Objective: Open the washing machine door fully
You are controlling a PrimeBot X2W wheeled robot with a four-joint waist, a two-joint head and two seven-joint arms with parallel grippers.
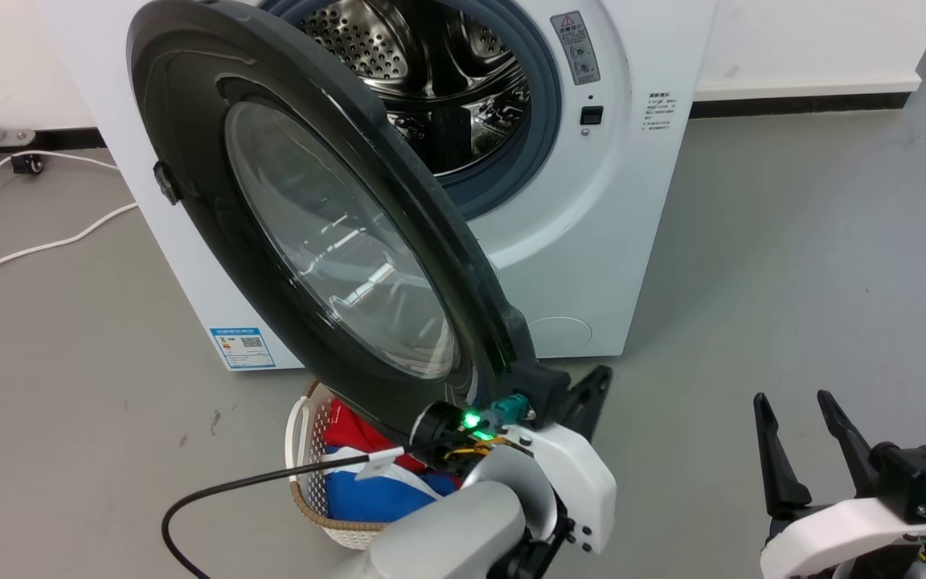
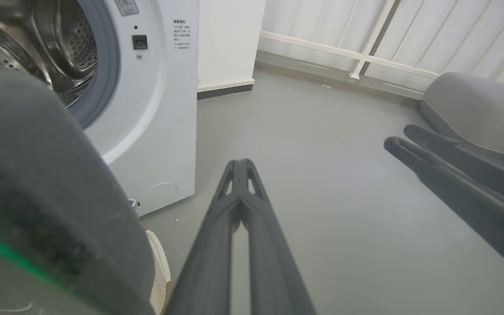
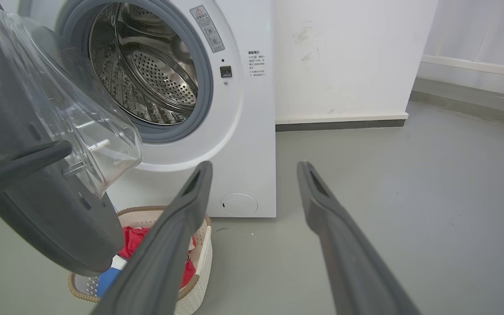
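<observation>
I see the washing machine door [image 1: 334, 241] swung well off the drum [image 1: 431, 72]; I judge little swing is left. My left gripper [image 2: 239, 168] is pinched together, empty, beside its rim; my right gripper [image 1: 796, 410] is spread, empty.

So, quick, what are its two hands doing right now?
Left gripper: jaws shut, gripping nothing, beside the washing machine door.
Right gripper: jaws open, empty.

Open washing machine door [image 1: 334, 241] (black-rimmed)
</observation>
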